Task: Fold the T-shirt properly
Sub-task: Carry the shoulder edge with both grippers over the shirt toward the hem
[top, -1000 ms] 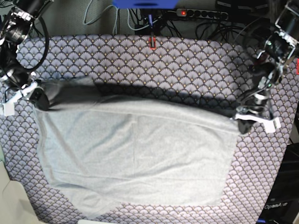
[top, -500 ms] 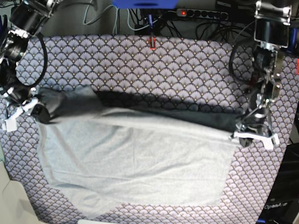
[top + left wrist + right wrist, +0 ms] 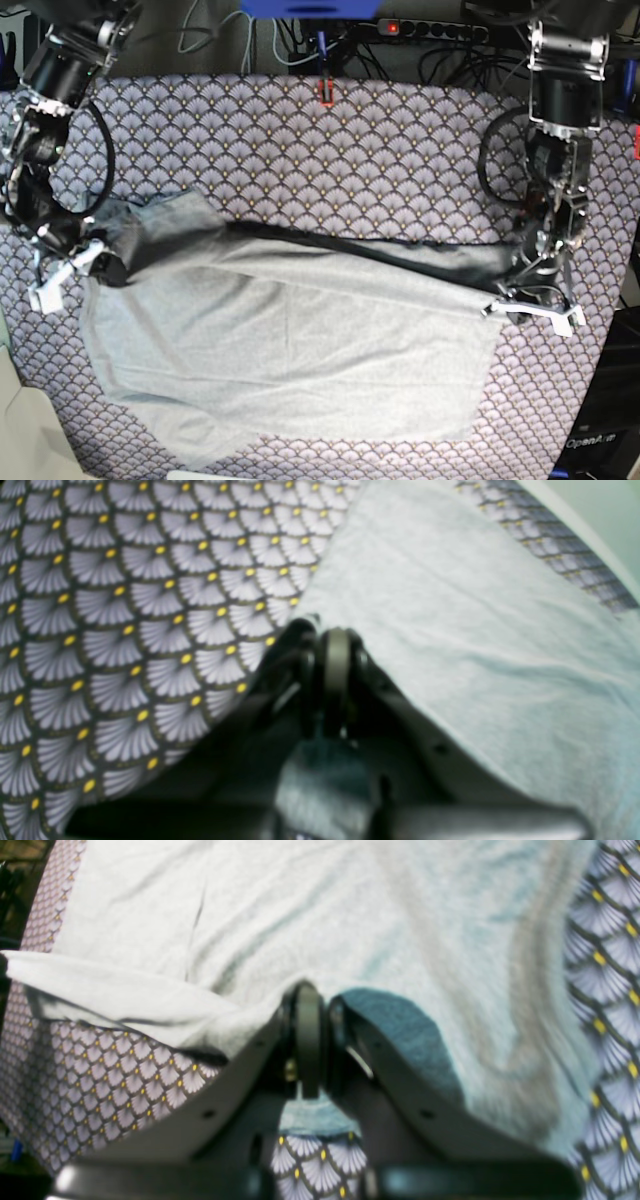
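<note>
The T-shirt [image 3: 290,360] lies spread across the purple fan-patterned tablecloth [image 3: 330,150]. The left gripper [image 3: 528,305] clamps the shirt's edge on one side, the right gripper [image 3: 75,262] pinches the opposite edge. Cables [image 3: 440,45] sit beyond the tablecloth's far edge.

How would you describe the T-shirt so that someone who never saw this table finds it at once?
Start from the purple fan-scale tablecloth that covers the whole table. On its near half lies the T-shirt, a wide plain light grey cloth, with a darker strip along its far edge. It is the only unpatterned thing there, and each end effector pinches one of its far corners.
</note>
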Motion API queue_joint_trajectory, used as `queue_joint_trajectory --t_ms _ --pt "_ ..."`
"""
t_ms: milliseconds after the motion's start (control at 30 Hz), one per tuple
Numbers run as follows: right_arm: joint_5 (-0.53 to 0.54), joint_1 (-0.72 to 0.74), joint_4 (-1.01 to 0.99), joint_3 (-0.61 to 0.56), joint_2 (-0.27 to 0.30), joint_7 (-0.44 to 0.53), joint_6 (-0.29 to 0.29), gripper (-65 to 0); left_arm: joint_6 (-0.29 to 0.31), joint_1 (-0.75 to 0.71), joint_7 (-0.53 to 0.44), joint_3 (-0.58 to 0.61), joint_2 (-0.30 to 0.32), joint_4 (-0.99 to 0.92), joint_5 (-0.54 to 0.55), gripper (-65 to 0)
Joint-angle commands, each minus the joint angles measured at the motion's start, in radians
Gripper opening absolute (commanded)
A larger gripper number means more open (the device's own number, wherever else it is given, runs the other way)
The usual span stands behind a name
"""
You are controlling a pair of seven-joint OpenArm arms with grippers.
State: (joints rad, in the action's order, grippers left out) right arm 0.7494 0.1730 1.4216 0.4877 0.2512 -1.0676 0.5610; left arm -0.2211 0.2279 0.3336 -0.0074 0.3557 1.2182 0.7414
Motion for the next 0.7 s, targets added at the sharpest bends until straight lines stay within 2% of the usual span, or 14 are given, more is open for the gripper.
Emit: queue_joint_trajectory --t_ms 0,200,400,667 --pt "0.019 0.033 -0.005 -0.011 0.023 0.036 0.001 -64.3 0.004 0.038 -0.029 -0.007 0.013 0.008 -0.006 -65.0" --pt "0.019 0.09 -0.097 -0.077 0.063 0.097 0.001 -64.3 0.004 0.084 -0.029 -0.006 0.013 -0.033 -0.006 -65.0" --pt "0.019 0.159 -0.169 -0.09 0.079 0.119 0.001 -64.3 0.005 0.117 -0.024 0.002 0.012 -0.054 -0.006 -65.0" --pt "0.017 0.237 -0.25 -0.093 0.099 0.146 0.001 -64.3 0.005 0.153 -0.031 0.131 0.015 -0.054 -0.01 -65.0"
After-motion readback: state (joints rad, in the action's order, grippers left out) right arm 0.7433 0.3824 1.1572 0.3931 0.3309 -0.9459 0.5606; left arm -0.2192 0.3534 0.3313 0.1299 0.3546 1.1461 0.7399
